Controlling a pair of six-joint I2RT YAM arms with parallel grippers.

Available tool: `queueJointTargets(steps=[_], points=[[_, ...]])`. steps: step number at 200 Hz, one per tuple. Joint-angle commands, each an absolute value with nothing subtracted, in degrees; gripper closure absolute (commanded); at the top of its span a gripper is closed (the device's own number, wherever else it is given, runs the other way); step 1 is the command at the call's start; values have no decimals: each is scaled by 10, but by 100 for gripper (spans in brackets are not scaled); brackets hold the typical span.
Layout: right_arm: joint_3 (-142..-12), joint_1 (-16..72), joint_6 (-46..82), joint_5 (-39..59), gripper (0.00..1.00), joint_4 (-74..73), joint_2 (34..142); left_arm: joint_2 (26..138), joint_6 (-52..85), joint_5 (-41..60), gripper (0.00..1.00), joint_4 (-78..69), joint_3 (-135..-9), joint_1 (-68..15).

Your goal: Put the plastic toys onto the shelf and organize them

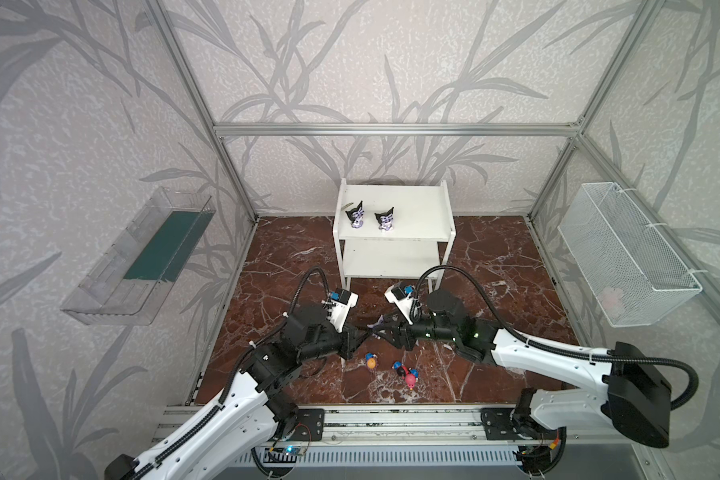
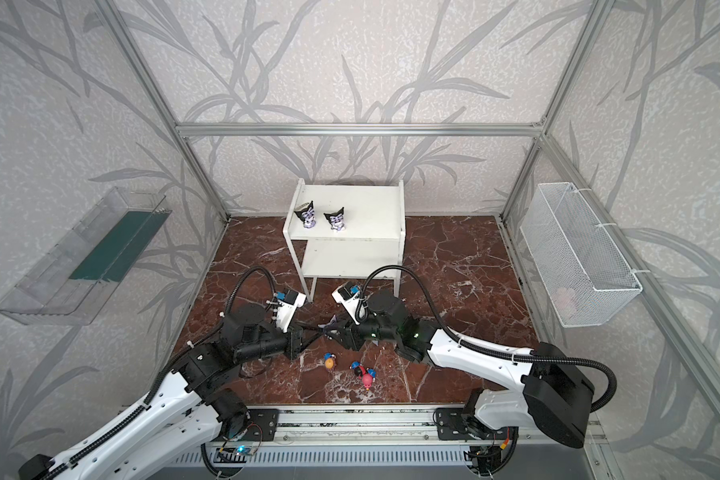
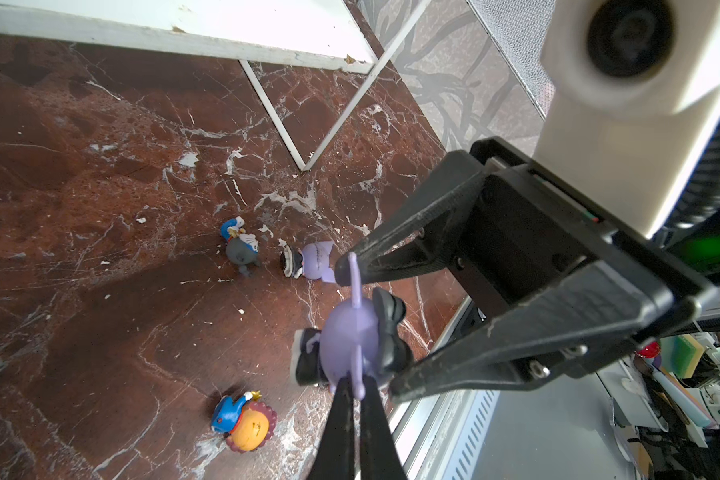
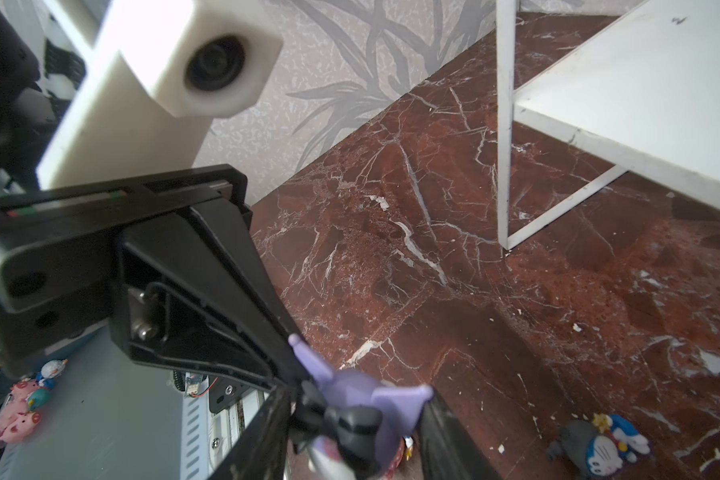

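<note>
In front of the white two-tier metal shelf (image 1: 393, 240), the left gripper (image 3: 355, 388) is clamped on a lavender pointed-eared plastic figurine (image 3: 348, 332). The right gripper (image 4: 352, 415) jaws bracket it; whether they grip cannot be told.

I count two black eared figurines (image 1: 355, 216), two lavender figurines (image 3: 350, 336), four small ones (grey one (image 3: 242, 251), orange one (image 3: 248, 424), pink one (image 1: 410, 379), black-red one (image 1: 399, 368)), eight in all; one shelf (image 1: 412, 199), one clear tray (image 1: 100, 291), one wire basket (image 1: 624, 257), and two tools of mine, left tool (image 3: 355, 390) and right tool (image 1: 383, 328)
</note>
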State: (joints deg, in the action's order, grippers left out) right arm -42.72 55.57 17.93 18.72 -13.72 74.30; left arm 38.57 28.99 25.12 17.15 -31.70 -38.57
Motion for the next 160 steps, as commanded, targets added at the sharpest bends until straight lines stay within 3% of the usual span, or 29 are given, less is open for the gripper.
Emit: queueJointTargets(steps=[1,54,92,133,160], points=[[-452,566,163,174,55,-124,747,378,279,250,100,169,-333,-388],[-471,577,139,145,67,-95,755,376,279,250,100,169,-335,-388],[-470,578,136,142,68,-98,750,375,280,240,100,176,-339,-388],[-459,577,132,128,69,-107,744,365,279,219,79,191,-345,-388],[-452,578,130,121,69,-109,738,355,279,212,75,192,-345,-387]])
